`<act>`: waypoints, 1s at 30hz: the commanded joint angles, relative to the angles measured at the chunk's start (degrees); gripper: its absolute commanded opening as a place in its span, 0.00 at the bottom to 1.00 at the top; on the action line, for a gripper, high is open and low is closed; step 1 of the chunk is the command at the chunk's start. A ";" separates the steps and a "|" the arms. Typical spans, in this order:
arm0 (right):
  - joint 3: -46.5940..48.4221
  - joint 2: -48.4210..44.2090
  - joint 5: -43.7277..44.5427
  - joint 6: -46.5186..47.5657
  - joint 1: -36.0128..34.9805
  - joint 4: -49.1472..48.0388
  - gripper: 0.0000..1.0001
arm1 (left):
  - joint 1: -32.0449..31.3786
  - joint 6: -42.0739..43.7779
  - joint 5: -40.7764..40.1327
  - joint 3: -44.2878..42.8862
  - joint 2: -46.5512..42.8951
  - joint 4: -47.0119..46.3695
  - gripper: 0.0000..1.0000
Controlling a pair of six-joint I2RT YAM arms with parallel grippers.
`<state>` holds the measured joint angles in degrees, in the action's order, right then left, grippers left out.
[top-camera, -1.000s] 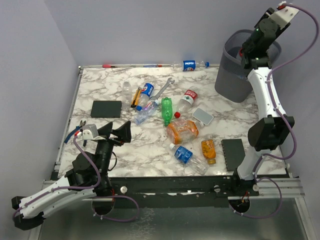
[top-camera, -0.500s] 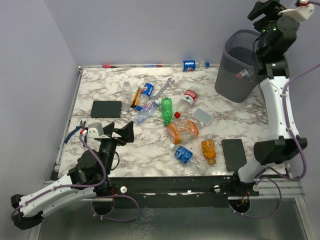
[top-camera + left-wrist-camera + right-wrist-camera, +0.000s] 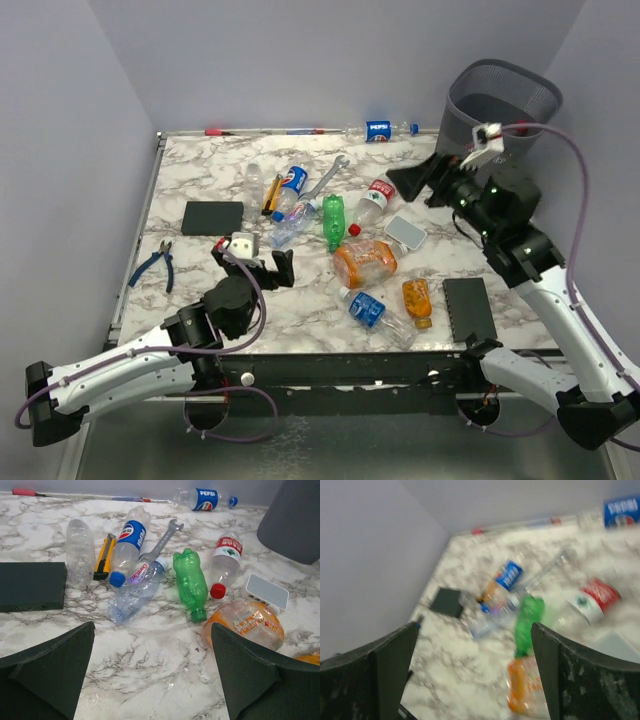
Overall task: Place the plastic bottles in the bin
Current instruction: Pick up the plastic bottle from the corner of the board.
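Several plastic bottles lie across the marble table: a green one [image 3: 333, 220] [image 3: 190, 582] [image 3: 527, 620], a wide orange one [image 3: 365, 262] [image 3: 247, 625], a red-labelled one [image 3: 372, 200] [image 3: 225, 562], a Pepsi one [image 3: 291, 185] [image 3: 129, 542], a blue-labelled one [image 3: 368, 310] and a small orange one [image 3: 417, 302]. The wire-mesh bin [image 3: 500, 100] stands at the far right corner. My left gripper [image 3: 255, 265] [image 3: 152, 675] hangs open and empty over bare marble, short of the bottles. My right gripper [image 3: 420, 178] [image 3: 472, 675] is open and empty, in the air left of the bin, facing the bottles.
A wrench [image 3: 328, 175], a yellow cutter [image 3: 271, 193], a flat white item [image 3: 405, 232], two black blocks [image 3: 212, 217] [image 3: 468, 305] and blue pliers [image 3: 155, 262] share the table. Another Pepsi bottle [image 3: 378, 130] lies at the far edge by a red-tipped rod [image 3: 260, 131].
My right arm swung from over the bin down and left over the table, and its jaws opened. My left arm moved down and to the right.
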<state>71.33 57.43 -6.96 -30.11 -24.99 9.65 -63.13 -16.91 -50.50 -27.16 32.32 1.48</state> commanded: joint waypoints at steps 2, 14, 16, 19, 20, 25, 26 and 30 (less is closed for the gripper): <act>-16.56 -7.35 11.42 -1.65 -0.42 15.29 1.00 | -0.15 -4.01 9.91 -4.92 4.57 5.62 0.99; -36.41 -16.18 3.71 -10.38 -0.37 19.06 1.00 | -1.94 -35.76 43.47 -4.61 23.73 4.12 0.99; -37.84 -17.32 3.10 -11.24 -0.40 17.29 1.00 | -3.45 -37.30 43.12 -6.46 27.43 4.69 0.99; -37.89 -17.19 2.86 -12.07 -0.40 15.97 1.00 | -3.75 -43.15 39.68 -7.16 30.38 5.07 0.99; -37.57 -16.73 2.70 -12.03 -0.41 15.89 1.00 | -3.71 -45.94 38.59 -7.06 31.03 4.89 0.99; -35.95 -14.68 2.69 -11.55 -0.40 16.97 1.00 | -4.31 -62.52 36.53 -5.36 33.41 -1.12 0.99; -35.85 -14.82 2.92 -11.62 -0.38 17.24 1.00 | -4.93 -65.37 35.42 -5.38 33.92 -1.28 0.99; -35.55 -17.21 3.83 -11.59 -0.40 18.03 1.00 | -7.95 -73.59 28.20 -10.46 39.55 5.26 0.99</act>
<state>33.61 42.28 -3.29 -41.17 -25.17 26.63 -68.25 -75.83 -14.35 -32.38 66.72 2.63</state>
